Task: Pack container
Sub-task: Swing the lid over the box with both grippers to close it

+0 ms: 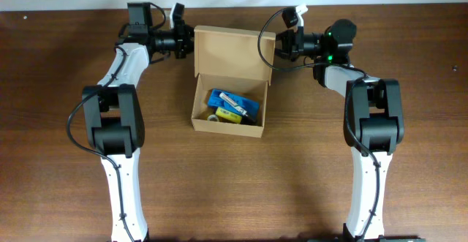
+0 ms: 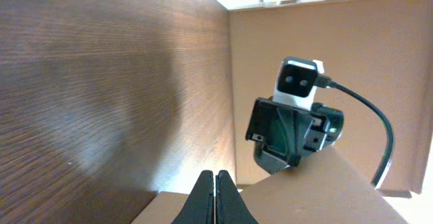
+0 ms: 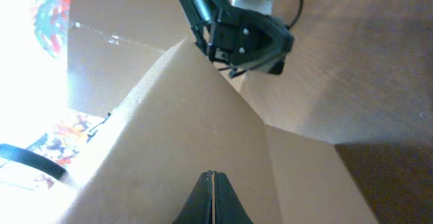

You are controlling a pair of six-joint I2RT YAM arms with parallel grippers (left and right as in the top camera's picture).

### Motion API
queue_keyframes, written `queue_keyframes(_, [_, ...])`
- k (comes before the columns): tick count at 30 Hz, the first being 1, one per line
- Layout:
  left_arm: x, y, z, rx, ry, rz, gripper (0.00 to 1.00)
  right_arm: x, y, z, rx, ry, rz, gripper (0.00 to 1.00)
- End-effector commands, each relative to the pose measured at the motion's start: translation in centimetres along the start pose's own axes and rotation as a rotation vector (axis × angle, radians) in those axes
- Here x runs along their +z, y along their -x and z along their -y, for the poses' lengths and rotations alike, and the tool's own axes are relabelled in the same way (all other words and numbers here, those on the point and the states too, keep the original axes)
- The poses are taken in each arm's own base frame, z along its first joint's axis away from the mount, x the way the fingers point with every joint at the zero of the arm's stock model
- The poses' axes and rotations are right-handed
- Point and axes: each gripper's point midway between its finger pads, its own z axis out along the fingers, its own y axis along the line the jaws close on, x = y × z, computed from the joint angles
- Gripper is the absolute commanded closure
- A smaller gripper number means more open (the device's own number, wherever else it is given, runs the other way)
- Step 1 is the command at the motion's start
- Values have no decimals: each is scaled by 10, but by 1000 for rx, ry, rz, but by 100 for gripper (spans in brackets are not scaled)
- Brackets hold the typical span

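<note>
Dark wood-grain bench (image 1: pixel 234 198), one tan cardboard container (image 1: pixel 227 127) standing directly on it at centre, lid flap open toward the far edge, between my left arm (image 1: pixel 117 125) and my right arm (image 1: pixel 373 125).
</note>
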Motion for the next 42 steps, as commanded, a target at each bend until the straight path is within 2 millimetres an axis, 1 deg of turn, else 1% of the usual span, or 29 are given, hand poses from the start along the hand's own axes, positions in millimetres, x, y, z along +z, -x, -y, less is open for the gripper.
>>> queue_keyframes(1, [-14, 7, 36, 73, -43, 3, 98, 6, -2, -11, 105, 3, -35, 96])
queue_keyframes(5, [-20, 11, 58, 102, -12, 40, 98, 16, -5, -19, 95, 8, -56, 96])
queue_keyframes(8, [-24, 10, 67, 108, 21, 58, 99, 26, -8, -24, 89, 14, -74, 96])
queue_keyframes(11, [-28, 5, 72, 124, 81, 72, 98, 36, -11, -30, 100, 19, -91, 96])
queue_keyframes(15, [-34, -7, 82, 138, 121, 59, 98, 44, -11, -36, 139, 25, -94, 96])
queue_keyframes(19, [-39, -18, 83, 144, 210, 60, 98, 46, -8, -47, 161, 30, -91, 96])
queue_keyframes(22, [-43, -27, 87, 159, 251, 50, 98, 46, -7, -57, 189, 32, -93, 96])
queue_keyframes(25, [-46, -35, 90, 172, 287, 38, 98, 48, -10, -62, 216, 23, -117, 96])
queue_keyframes(27, [-47, -41, 91, 179, 304, 24, 98, 51, -10, -70, 204, 25, -124, 96])
queue_keyframes(32, [-43, -56, 93, 196, 354, -13, 98, 57, -11, -88, 208, 27, -137, 96])
queue_keyframes(37, [-40, -67, 102, 223, 399, -30, 98, 57, -10, -107, 207, 27, -138, 96])
queue_keyframes(42, [-40, -78, 104, 233, 459, -48, 98, 56, -9, -123, 210, 27, -138, 96])
